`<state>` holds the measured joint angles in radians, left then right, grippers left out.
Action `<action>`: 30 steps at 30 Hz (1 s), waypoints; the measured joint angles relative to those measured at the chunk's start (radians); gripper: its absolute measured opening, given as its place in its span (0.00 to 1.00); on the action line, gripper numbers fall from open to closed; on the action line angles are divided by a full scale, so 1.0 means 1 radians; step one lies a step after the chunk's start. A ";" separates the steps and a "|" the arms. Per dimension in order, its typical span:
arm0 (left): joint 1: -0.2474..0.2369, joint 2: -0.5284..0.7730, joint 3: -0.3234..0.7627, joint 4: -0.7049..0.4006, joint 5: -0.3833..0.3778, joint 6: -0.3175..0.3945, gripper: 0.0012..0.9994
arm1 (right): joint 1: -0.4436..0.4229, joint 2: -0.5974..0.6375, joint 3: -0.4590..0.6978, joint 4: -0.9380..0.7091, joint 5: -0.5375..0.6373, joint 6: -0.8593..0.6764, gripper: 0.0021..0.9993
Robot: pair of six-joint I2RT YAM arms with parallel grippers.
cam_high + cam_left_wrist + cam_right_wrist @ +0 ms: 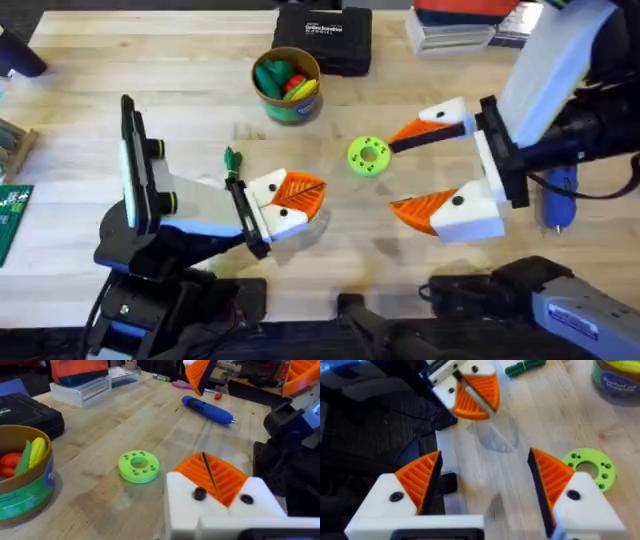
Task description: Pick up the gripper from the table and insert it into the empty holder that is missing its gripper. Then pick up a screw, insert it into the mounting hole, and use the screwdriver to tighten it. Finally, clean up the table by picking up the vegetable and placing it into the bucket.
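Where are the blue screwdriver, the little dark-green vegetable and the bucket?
screwdriver [207, 409], left wrist view, middle of its blue body.
vegetable [232, 160], overhead view, its dark-green middle.
bucket [268, 93], overhead view, its yellow-green rim.

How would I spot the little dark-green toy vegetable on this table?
Start at the bucket, the round can full of toy food at the table's far side. Come toward the left gripper; beside its arm lies the vegetable. It is thin and dark green, unlike the bright green disc with holes.
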<state>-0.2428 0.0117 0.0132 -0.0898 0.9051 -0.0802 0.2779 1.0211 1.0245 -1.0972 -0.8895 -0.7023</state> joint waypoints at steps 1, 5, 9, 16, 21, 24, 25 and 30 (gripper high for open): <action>0.000 0.000 0.000 0.000 0.000 -0.001 0.01 | 0.000 0.000 0.000 0.000 -0.001 -0.008 0.99; 0.000 0.000 0.000 0.000 0.000 -0.002 0.01 | 0.000 0.000 0.000 0.001 -0.002 -0.025 0.99; 0.000 0.000 0.000 0.000 0.000 -0.002 0.01 | 0.000 0.000 0.000 0.030 0.050 0.003 0.99; 0.000 0.000 0.000 0.000 0.000 -0.002 0.01 | -0.089 0.074 0.000 0.105 0.291 0.214 0.99; 0.000 0.000 0.000 0.000 0.000 -0.002 0.01 | -0.287 0.175 0.000 0.172 0.452 0.329 0.99; 0.000 0.000 0.000 0.000 0.000 -0.002 0.01 | -0.425 0.219 0.000 0.198 0.546 0.371 0.99; 0.000 0.000 0.000 0.000 0.000 -0.002 0.01 | -0.466 0.229 0.000 0.208 0.570 0.381 0.99; 0.000 0.000 0.000 0.000 0.000 -0.002 0.01 | -0.663 0.261 0.003 0.293 0.696 0.402 0.99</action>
<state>-0.2428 0.0118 0.0132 -0.0898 0.9051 -0.0818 -0.3850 1.2826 1.0270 -0.8044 -0.1939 -0.3007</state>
